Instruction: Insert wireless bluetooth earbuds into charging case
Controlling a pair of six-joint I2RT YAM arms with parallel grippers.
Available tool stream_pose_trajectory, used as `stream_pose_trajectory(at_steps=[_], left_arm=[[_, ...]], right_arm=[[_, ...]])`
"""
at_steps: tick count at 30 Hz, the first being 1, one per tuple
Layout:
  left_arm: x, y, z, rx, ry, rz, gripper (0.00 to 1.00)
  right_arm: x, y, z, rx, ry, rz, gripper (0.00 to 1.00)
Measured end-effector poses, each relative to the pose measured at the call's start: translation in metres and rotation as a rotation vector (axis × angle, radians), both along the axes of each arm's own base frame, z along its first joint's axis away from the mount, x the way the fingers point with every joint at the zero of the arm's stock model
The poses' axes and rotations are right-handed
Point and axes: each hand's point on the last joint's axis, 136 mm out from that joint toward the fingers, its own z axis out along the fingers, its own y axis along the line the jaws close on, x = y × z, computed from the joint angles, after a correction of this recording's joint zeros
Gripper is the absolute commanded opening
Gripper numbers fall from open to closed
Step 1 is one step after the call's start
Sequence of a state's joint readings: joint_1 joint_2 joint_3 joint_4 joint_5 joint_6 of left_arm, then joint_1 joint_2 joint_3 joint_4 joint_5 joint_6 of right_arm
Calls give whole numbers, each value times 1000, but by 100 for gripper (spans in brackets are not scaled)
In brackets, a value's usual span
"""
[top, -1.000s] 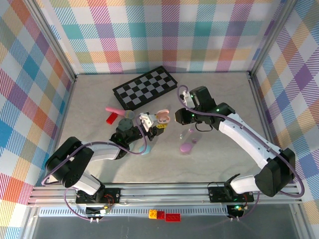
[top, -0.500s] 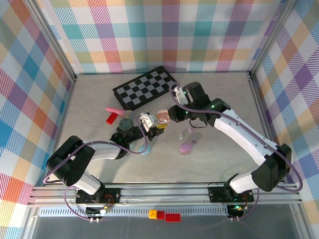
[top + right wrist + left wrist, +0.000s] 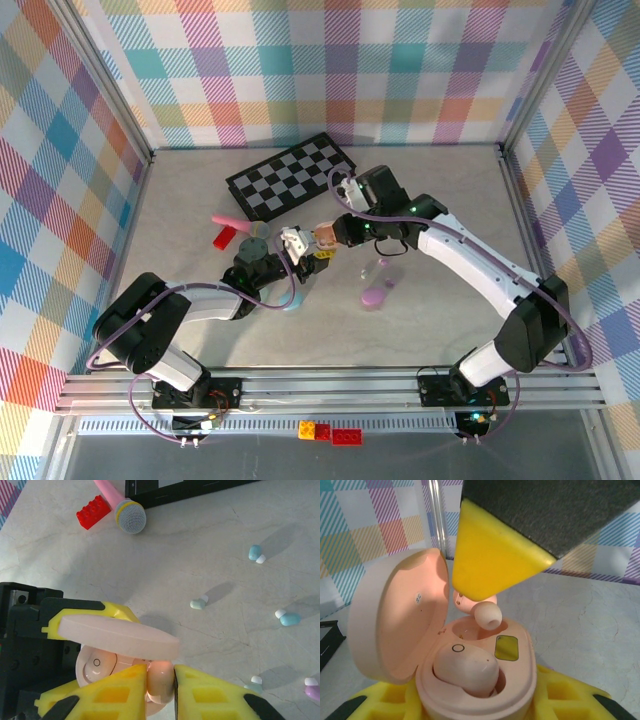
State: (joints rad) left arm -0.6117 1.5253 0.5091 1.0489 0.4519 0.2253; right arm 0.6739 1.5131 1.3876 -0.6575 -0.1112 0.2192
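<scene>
The left jaws are shut on the pink charging case (image 3: pixel 522 672), their yellow pads clamping its lower body from both sides, over the middle of the bench (image 3: pixel 210 545). The case lid (image 3: pixel 395 620) stands open, swung up to the left in the left wrist view. A seated pink earbud (image 3: pixel 465 669) fills the nearer socket. The farther socket (image 3: pixel 465 628) is unoccupied. The right jaws are narrowed onto a held pink earbud (image 3: pixel 160 677), pinched between their yellow pads just beside the open lid. Its soft tip points down at the mouth of the farther socket, and whether it touches the rim cannot be told. Loose on the bench, well apart from the case and from each other, lie a bluish earbud (image 3: pixel 255 553), a greenish earbud (image 3: pixel 198 604), a second bluish earbud (image 3: pixel 289 619) and a purple earbud (image 3: pixel 314 690). Farther back, a pink microphone (image 3: pixel 125 511) lies just beside a red brick (image 3: pixel 93 512), near the edge of a checkerboard (image 3: pixel 290 178).
</scene>
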Motion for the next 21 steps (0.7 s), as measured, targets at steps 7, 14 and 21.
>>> stream_pose_trajectory(at_steps=[7,14,21], left_arm=[[0,0,0,0,0,0,33],[0,0,0,1,1,0,33],[0,0,0,0,0,0,33]], right_arm=[[1,-1,0,-12,-12,8,20],[1,-1,-1,-23,-16,24,20],[-4,3,-3,-34,-18,50,24]])
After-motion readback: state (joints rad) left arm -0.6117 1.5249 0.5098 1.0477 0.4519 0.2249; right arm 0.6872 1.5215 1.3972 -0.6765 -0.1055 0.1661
